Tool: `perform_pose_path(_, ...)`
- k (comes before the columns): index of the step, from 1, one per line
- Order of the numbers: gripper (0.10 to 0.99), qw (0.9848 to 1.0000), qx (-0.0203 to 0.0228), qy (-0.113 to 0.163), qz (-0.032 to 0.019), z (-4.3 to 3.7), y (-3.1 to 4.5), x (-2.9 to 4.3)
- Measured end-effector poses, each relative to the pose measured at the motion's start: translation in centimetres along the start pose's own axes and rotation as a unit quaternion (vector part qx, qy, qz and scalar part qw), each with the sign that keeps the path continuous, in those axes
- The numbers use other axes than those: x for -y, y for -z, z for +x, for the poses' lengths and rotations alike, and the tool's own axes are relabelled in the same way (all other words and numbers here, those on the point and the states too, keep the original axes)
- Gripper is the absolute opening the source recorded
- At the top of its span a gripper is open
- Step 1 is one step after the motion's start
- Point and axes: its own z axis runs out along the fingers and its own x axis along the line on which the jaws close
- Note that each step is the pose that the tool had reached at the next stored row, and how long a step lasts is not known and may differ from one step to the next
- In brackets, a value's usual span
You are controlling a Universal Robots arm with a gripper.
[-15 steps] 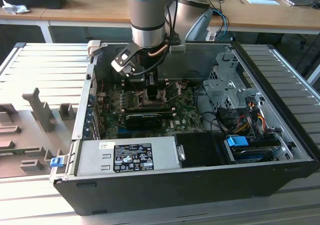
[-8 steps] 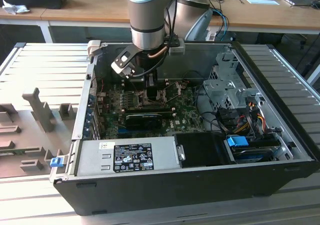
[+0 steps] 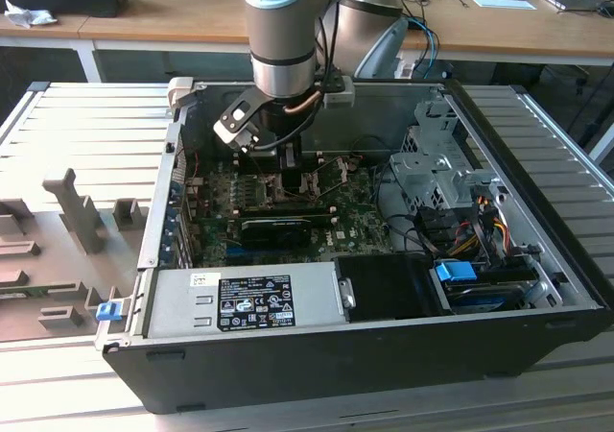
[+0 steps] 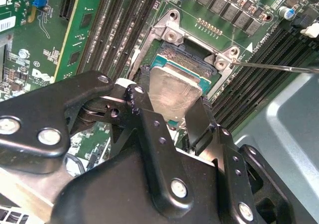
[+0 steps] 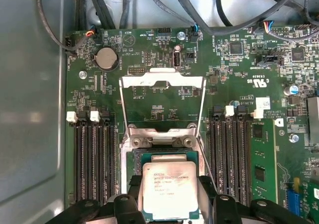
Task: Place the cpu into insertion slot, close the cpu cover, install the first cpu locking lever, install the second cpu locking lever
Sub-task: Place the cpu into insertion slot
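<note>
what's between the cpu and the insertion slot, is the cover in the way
Nothing visible. The cpu, held in the fingers, sits right over the insertion slot, and the cpu cover stands swung open beyond it.

Robotics lab, opened computer case (image 3: 336, 355) on slatted bench (image 3: 86, 115), cluttered desks (image 3: 173, 14) behind

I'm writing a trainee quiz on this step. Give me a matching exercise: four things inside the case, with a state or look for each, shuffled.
Things:
1 cpu
2 cpu cover
3 coin cell battery
4 power supply

States:
a grey box bearing a black label
b swung open, off the insertion slot
c between the gripper's fingers, at the slot
d round, silver

Pairs: 1-c, 2-b, 3-d, 4-a
</note>
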Motion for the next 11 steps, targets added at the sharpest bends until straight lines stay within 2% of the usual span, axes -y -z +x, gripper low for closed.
perform_pose_path(4, 0.529, 1.0000, 0.0000, 0.000, 0.0000, 0.14, -0.38, 0.05)
perform_pose_path(5, 0.529, 1.0000, 0.0009, -0.010, -0.0002, 0.27, -0.66, 0.46)
perform_pose_path(6, 0.529, 0.9999, 0.0017, -0.013, -0.0003, 0.63, -0.98, 0.34)
perform_pose_path(7, 0.529, 0.9999, 0.0026, -0.013, -0.0003, 0.63, -1.34, 0.37)
perform_pose_path(11, 0.529, 0.9999, 0.0029, -0.013, -0.0003, 0.62, -1.35, 0.38)
